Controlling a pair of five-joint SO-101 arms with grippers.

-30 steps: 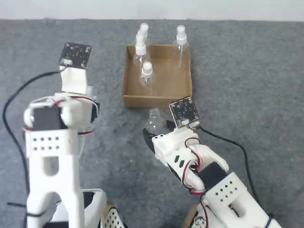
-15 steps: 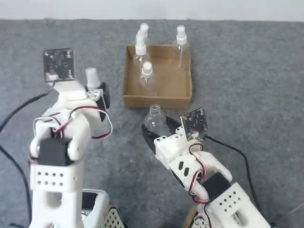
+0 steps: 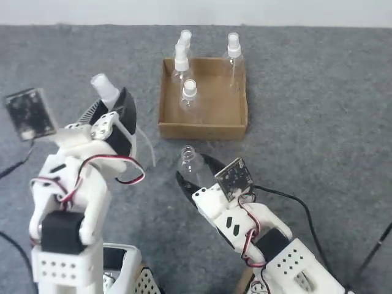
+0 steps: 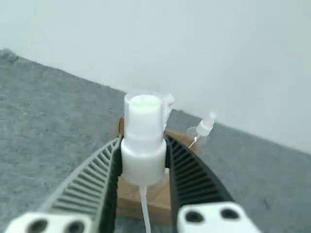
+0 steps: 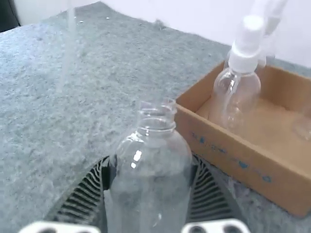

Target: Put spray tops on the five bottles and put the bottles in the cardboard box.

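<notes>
Right now the left gripper (image 4: 142, 148) is clenched on a white spray top (image 4: 143, 121), with its thin dip tube (image 4: 144, 208) hanging below the cap. The right gripper (image 5: 149, 167) grasps the body of the one uncapped clear bottle (image 5: 154, 136). That bottle is upright with its open neck facing up, just in front of the cardboard box (image 3: 202, 130) on the grey counter (image 3: 318, 92). Four capped bottles (image 3: 190, 92) already stand in the box. In the high view the spray top lies apart from the bottle's neck, off toward the left arm's side, and the tube slants down toward the bottle. The coming move likely depends on bringing the tube's tip over the open neck and lining its long axis up with the bottle's upright axis, since the left arm carries the part that must travel.
</notes>
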